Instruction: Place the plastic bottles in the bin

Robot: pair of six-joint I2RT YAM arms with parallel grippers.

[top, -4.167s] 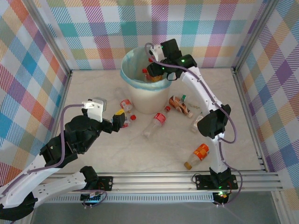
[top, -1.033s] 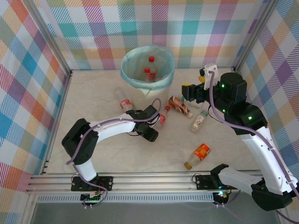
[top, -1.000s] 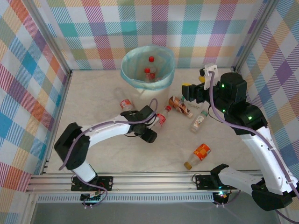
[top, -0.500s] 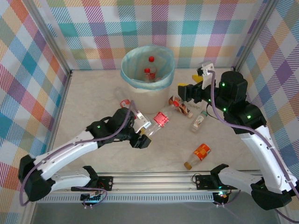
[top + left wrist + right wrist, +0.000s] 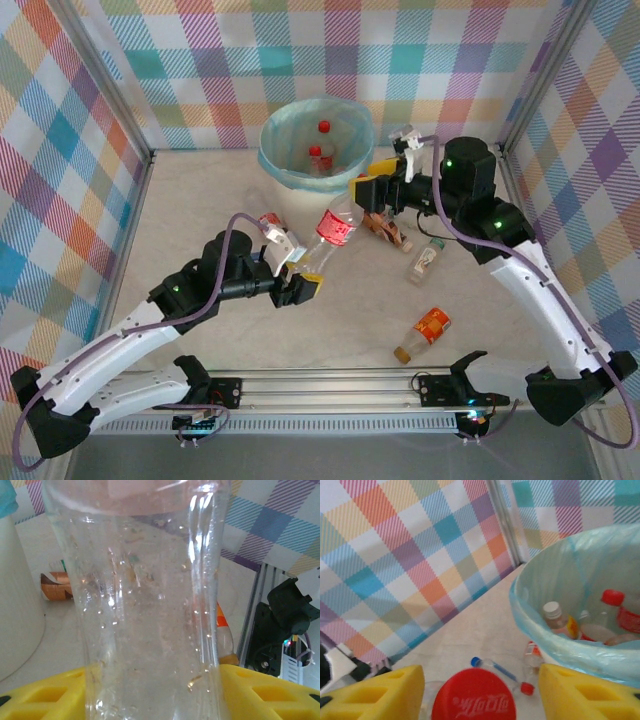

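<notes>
Handover step: bottle [image 5: 326, 232] pinched in left gripper [image 5: 303, 287], raised beside bin [image 5: 268, 152]; right gripper [image 5: 362, 190] spread round cap [image 5: 472, 696]. Next: move over bin, release.

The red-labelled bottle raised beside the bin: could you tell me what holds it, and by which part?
The left end effector grips the bottle by its clear lower body. The right end effector flanks its red cap, with gaps on both sides.
</notes>
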